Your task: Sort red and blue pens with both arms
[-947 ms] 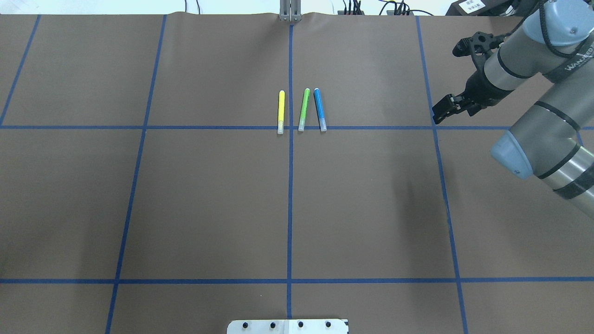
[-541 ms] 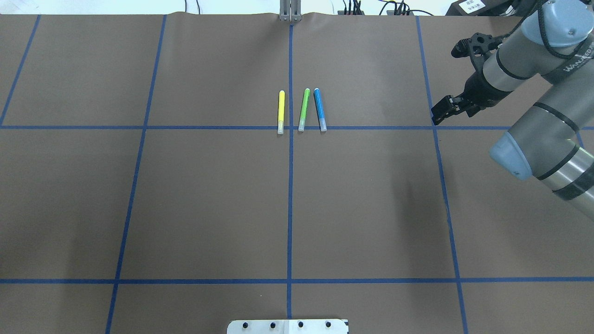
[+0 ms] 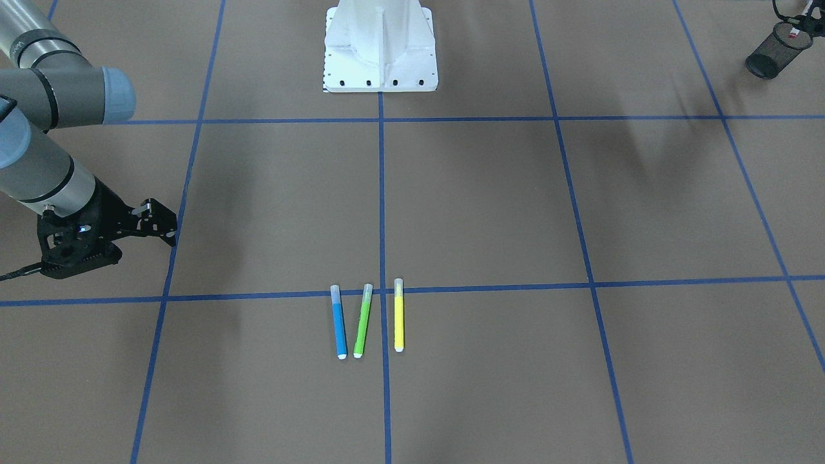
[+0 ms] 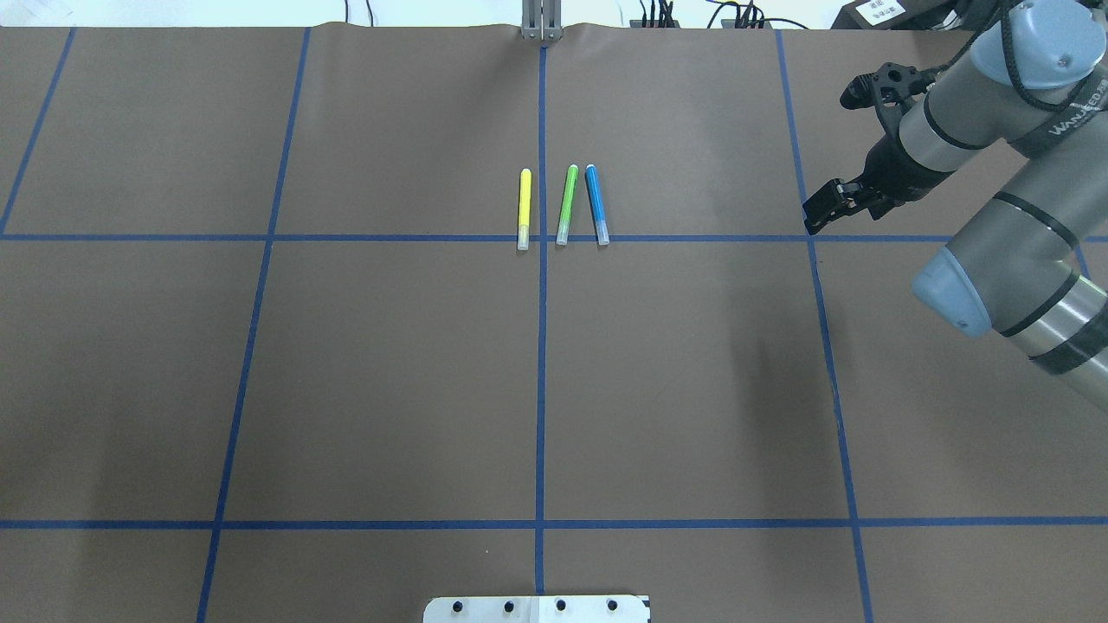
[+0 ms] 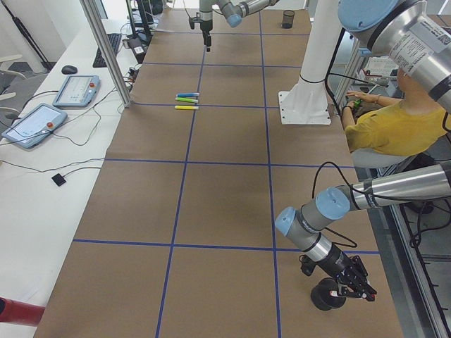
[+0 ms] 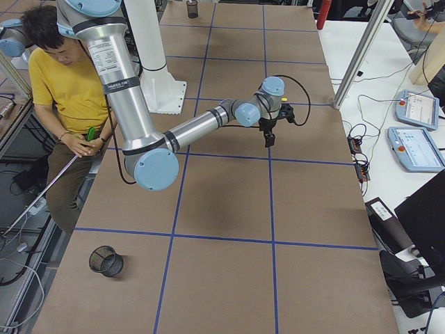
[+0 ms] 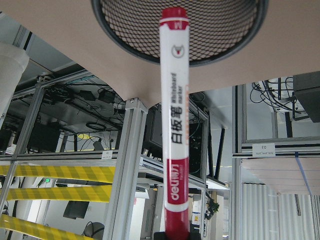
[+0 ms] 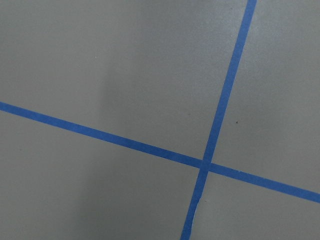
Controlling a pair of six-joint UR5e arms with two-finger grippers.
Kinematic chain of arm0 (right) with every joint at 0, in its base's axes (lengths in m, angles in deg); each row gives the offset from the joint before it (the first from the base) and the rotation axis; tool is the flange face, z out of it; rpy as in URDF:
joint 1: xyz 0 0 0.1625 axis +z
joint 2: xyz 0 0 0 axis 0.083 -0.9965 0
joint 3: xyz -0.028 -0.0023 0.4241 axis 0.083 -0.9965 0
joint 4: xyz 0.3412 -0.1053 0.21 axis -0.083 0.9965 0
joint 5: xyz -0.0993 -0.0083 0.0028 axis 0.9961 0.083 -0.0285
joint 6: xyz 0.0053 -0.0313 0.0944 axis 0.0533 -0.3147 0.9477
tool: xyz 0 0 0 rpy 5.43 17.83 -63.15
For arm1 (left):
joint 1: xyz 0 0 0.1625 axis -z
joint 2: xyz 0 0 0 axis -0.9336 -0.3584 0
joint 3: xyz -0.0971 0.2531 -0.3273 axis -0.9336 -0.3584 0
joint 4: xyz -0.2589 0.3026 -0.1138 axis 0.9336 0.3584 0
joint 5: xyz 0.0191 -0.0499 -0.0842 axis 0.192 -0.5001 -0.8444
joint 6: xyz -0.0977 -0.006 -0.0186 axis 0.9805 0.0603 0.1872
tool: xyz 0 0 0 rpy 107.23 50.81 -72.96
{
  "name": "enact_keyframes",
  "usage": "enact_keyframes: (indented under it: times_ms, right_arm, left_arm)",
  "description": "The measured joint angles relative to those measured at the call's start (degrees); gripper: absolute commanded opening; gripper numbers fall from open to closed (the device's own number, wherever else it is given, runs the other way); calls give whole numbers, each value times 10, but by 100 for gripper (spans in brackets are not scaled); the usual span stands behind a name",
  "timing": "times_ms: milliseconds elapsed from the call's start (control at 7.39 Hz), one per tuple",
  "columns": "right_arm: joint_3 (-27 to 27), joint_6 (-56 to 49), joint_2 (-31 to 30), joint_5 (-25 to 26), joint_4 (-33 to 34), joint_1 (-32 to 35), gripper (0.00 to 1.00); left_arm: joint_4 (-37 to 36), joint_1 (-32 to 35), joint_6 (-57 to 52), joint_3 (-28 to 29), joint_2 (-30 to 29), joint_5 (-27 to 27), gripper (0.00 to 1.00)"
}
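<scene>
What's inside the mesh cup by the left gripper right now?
Inside the mesh cup only bare mesh shows, no pens. The red marker in the left gripper covers a middle strip.

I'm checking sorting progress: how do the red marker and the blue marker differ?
The red marker is gripped by one end in the left claw, pointing at the mesh cup; the blue marker lies flat on the table beside the green marker. The red marker has a white printed barrel; the blue marker's barrel is blue, its cap translucent. Both are straight markers.
</scene>
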Motion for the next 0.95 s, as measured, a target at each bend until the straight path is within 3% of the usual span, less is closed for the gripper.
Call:
enact_keyframes:
  times_ms: [135,947]
  right_arm:
    - [0,1,0,0,-2,-1,99]
    - [-1,2,0,0,-3,-2,99]
  left_arm:
    - [2,0,-8,2,0,-8,100]
    - [2,0,-36,-2,0,-21,100]
